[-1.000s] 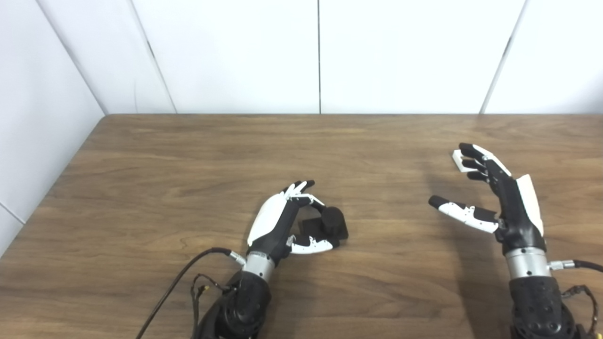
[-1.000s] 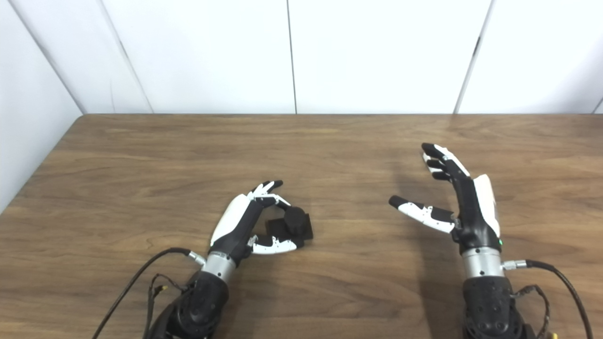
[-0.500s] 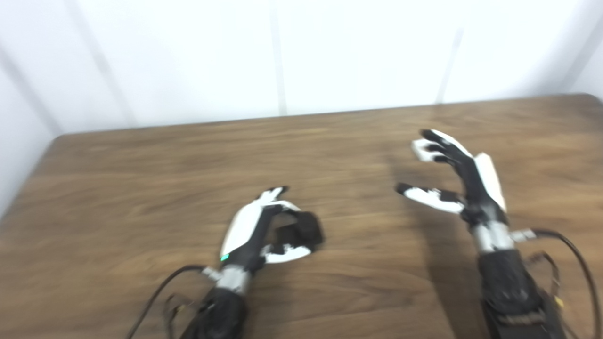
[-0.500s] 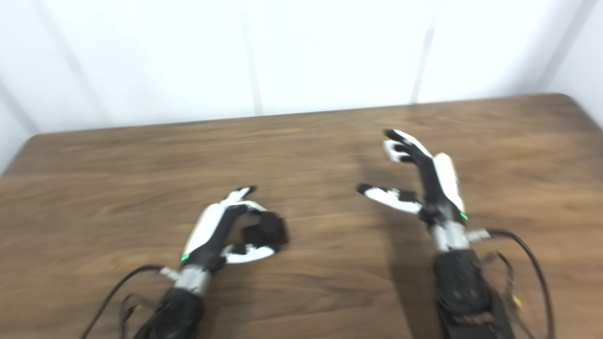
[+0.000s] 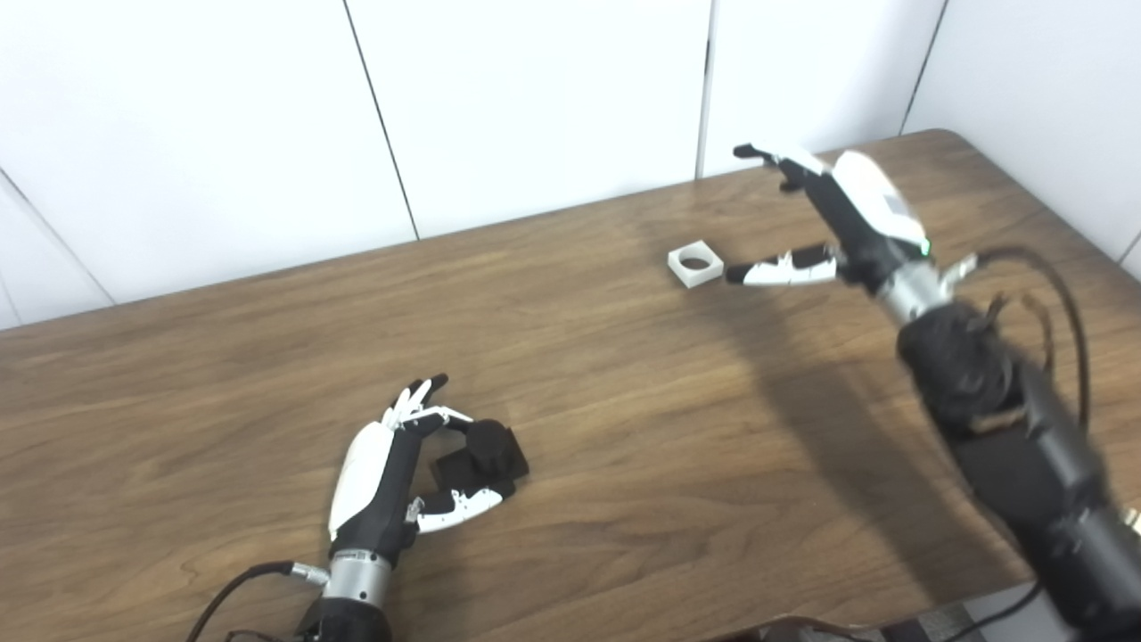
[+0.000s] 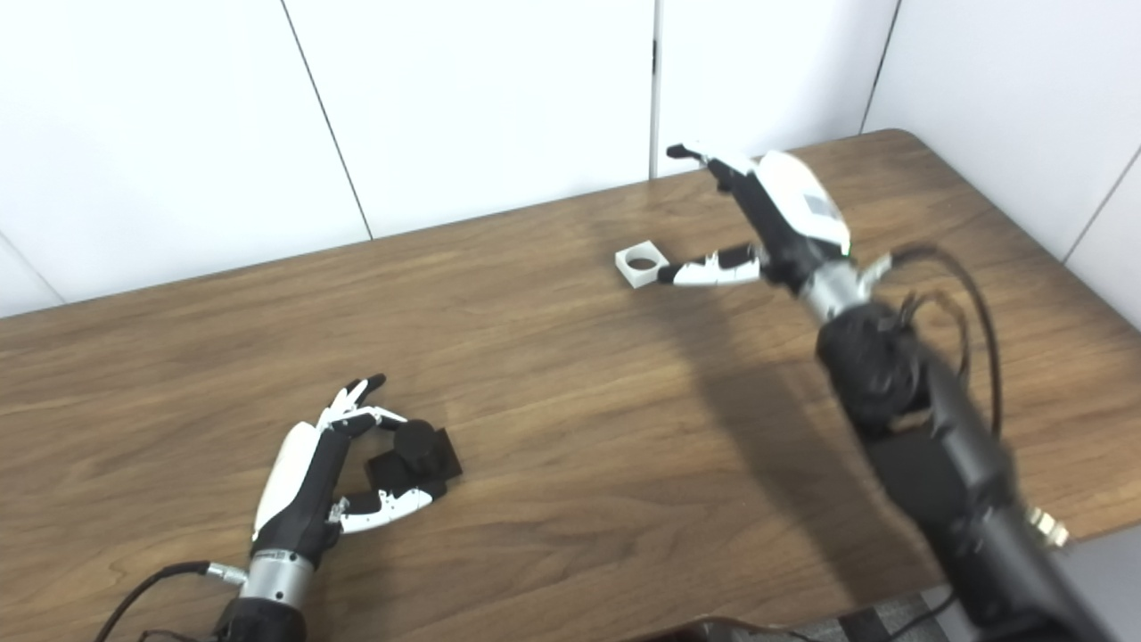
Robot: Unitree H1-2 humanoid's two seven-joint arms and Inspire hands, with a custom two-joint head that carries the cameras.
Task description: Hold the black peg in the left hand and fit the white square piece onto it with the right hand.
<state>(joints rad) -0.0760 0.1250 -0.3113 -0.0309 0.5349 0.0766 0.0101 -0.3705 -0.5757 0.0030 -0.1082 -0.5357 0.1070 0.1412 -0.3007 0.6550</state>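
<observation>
Left eye view: the left hand (image 5: 383,486) lies low on the wooden bench (image 5: 223,374), its fingers and thumb curled around the black peg (image 5: 481,453), a round post on a square base that sits on the bench surface. Fingertips touch the post from above and the thumb presses at the base's near edge, so the hand is grasping the peg, though whether the base is lifted clear of the wood cannot be told.

Far across the bench, near the back edge and the white wall (image 5: 535,98), the white piece (image 5: 695,264), a square block with a round hole through it, rests flat on the wood. The right hand (image 5: 824,218) hovers beside it, released, fingers spread wide and reaching over toward the wall, thumb stretched out low with its tip just beside the piece's right edge. The hand holds nothing. A dark shadow runs under the right arm.

The right eye view shows the same layout shifted left, taking in more of the bench's right end and its rounded far corner, and more of the cable (image 6: 967,294) looping off the right wrist. Both eye views crop the left forearm at the bottom edge.

The hole in the white piece is empty.
</observation>
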